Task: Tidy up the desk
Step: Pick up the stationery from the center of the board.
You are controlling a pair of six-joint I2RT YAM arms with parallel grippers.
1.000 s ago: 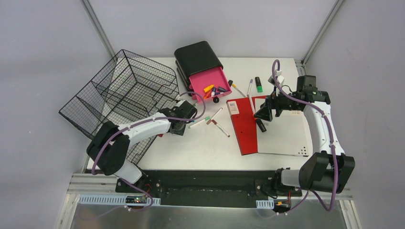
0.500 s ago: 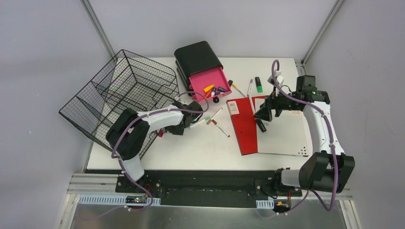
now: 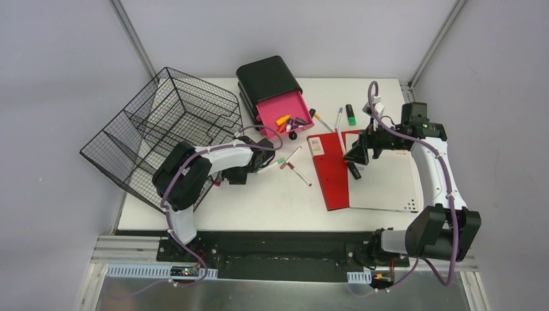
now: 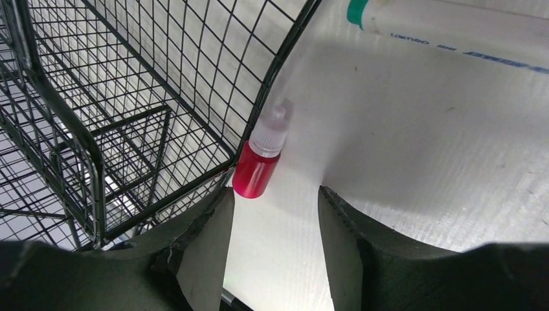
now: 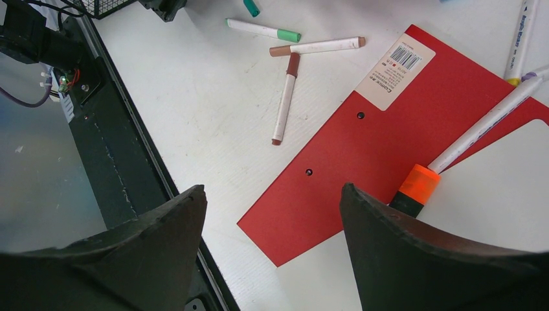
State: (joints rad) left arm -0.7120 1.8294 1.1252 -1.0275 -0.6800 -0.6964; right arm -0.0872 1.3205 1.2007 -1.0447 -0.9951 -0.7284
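The white desk holds scattered stationery. My left gripper is open and low over the desk, with nothing between its fingers. A small red dropper bottle lies just ahead of its left fingertip, against the rim of the black wire basket. In the top view this gripper sits at the wire basket's right corner. My right gripper is open and empty above the red-and-white notebook. An orange-capped marker lies on the notebook by its right finger.
A black organizer with an open pink drawer of small items stands at the back. Loose markers lie mid-desk; more pens and a green highlighter lie behind the notebook. The desk's front edge rail is close.
The left arm's elbow has swung right while its gripper drew back to the basket corner, jaws a little wider. The right arm has not moved.
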